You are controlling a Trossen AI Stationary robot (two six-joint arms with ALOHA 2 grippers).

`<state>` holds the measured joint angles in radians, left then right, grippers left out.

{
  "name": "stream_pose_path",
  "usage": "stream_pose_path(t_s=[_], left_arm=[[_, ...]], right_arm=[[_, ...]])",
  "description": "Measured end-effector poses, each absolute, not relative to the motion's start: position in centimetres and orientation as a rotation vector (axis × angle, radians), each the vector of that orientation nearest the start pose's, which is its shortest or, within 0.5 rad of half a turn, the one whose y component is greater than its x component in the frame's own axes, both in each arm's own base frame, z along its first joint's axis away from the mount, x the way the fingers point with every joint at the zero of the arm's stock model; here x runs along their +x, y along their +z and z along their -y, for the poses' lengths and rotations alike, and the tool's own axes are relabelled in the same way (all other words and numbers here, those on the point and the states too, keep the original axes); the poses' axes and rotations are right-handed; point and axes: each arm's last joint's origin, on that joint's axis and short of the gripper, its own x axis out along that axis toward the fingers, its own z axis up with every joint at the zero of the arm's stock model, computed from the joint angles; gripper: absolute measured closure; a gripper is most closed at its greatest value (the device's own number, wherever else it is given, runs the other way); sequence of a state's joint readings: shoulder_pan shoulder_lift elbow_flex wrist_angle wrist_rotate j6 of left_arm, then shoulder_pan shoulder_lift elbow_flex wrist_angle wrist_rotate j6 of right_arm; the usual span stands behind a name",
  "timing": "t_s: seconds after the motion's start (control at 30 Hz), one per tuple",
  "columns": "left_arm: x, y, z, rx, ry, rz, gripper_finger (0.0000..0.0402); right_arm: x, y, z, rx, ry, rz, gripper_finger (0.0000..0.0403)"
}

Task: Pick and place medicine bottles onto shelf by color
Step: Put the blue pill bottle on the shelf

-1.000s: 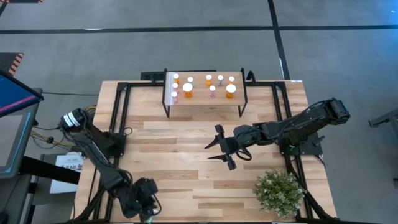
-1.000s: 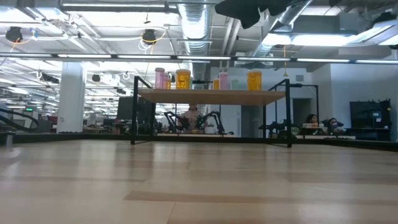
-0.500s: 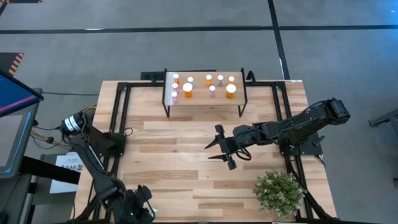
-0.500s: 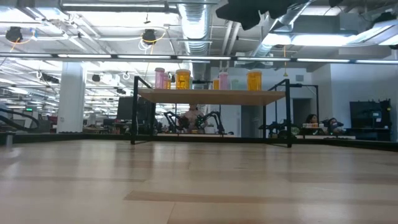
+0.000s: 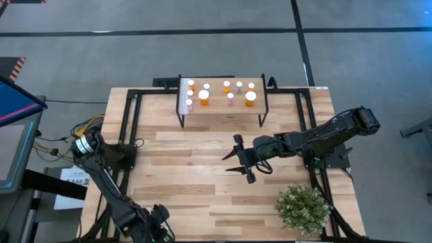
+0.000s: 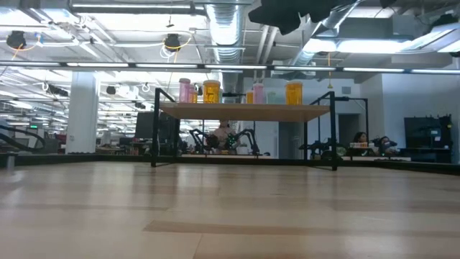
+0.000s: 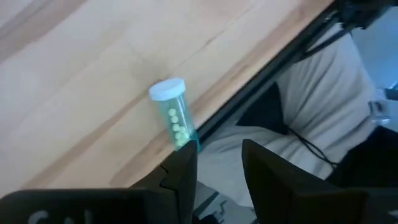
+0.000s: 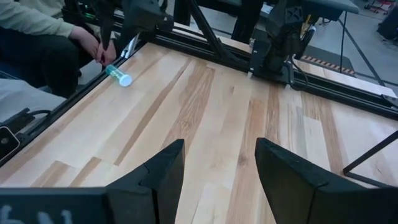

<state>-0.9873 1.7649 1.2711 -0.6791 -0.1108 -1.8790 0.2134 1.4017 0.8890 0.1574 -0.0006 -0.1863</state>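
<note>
Green bottle [image 7: 174, 113] is seen lying on its side at table's near edge, just ahead of left gripper [image 7: 219, 163], cap pointing away; jaws narrowly parted, nothing held. Right gripper [image 8: 216, 163] is held about half open.

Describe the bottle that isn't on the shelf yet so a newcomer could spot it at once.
Start at the wooden table and go to its near left edge, by the black frame rail. There a bluish-green bottle lies on its side, white cap on, small pale pills inside. All the other bottles stand upright on the shelf.

No words or numbers can be read – not on any bottle, the table, or the room behind.
</note>
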Motion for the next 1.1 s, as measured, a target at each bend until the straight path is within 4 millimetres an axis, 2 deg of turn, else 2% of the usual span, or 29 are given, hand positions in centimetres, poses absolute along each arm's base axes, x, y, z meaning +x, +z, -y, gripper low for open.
stream_pose_path(t_s=[0.1,0.3,0.63,0.73,0.97,1.1], left_arm=[[19.7,20.5,29.2,-0.963,0.408,-1.269,0.029],[20.1,20.5,29.5,-0.876,0.312,-1.195,0.029],[20.1,20.5,29.6,-0.942,0.34,-1.219,0.0285],[19.8,20.4,29.8,-0.932,0.336,-1.215,0.0263],[19.7,19.1,29.7,-0.928,0.427,-1.233,0.0182],[20.0,18.1,30.3,-0.949,0.422,-1.251,0.0165]], right_arm=[[30.2,26.2,-6.6,-0.22,0.244,-0.332,0.0186],[30.2,26.2,-6.5,-0.22,0.243,-0.333,0.0186],[30.2,26.2,-6.5,-0.219,0.243,-0.336,0.0186],[30.2,26.2,-6.5,-0.219,0.243,-0.336,0.0186],[30.2,26.2,-6.5,-0.216,0.242,-0.338,0.0186],[30.3,26.2,-6.3,-0.194,0.232,-0.339,0.0186]])
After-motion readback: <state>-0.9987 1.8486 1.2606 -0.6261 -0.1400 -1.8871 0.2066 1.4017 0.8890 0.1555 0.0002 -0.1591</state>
